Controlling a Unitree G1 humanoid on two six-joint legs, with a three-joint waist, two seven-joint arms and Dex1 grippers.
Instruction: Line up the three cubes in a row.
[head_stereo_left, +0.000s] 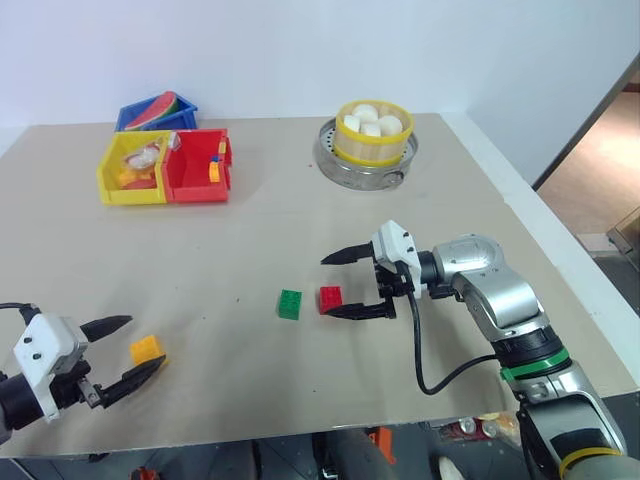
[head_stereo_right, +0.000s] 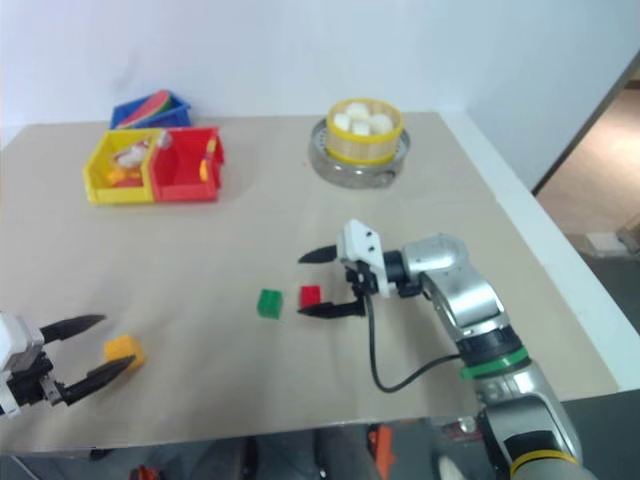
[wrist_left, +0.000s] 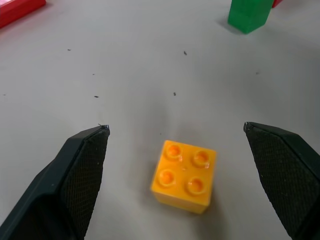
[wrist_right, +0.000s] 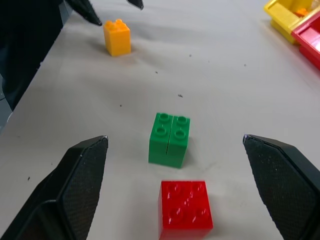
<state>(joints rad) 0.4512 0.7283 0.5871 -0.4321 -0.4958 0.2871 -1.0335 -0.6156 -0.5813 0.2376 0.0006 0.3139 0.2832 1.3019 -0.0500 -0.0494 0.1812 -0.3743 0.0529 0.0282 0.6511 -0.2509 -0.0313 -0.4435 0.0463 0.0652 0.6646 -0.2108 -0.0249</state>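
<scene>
Near the front edge of the surface (head_stereo_left: 300, 180), at about seven o'clock from the middle, my left gripper (head_stereo_left: 126, 352) hangs with its fingers spread wide around the yellow cube (head_stereo_left: 146, 349), touching neither side of it. My right gripper (head_stereo_left: 345, 285) is spread just as wide at the centre, holding nothing, with the red cube (head_stereo_left: 330, 298) sitting between its fingertips and the green cube (head_stereo_left: 290, 304) just beside the red one at nine o'clock. Those two already form the start of a row; the yellow one lies well apart from them, farther out toward eight o'clock.

I judge the step in hand to be picking up the yellow cube. To do it well I should centre the cube between my left fingers, since in the left wrist view it sits nearer one finger than the other and slightly rotated. I would square my fingers to two flat faces, sink low enough to catch the body below the studs, then close. The free slot is at nine o'clock of the green cube, so I should carry the cube there and set it down on the same line, without nudging the green one.

My left fingers cover part of the yellow cube in the head views. At eleven o'clock the yellow bin (head_stereo_left: 132, 168) and red bin (head_stereo_left: 197, 166) hold small items I cannot identify, and the blue bin (head_stereo_left: 157, 112) behind them is partly hidden.
</scene>
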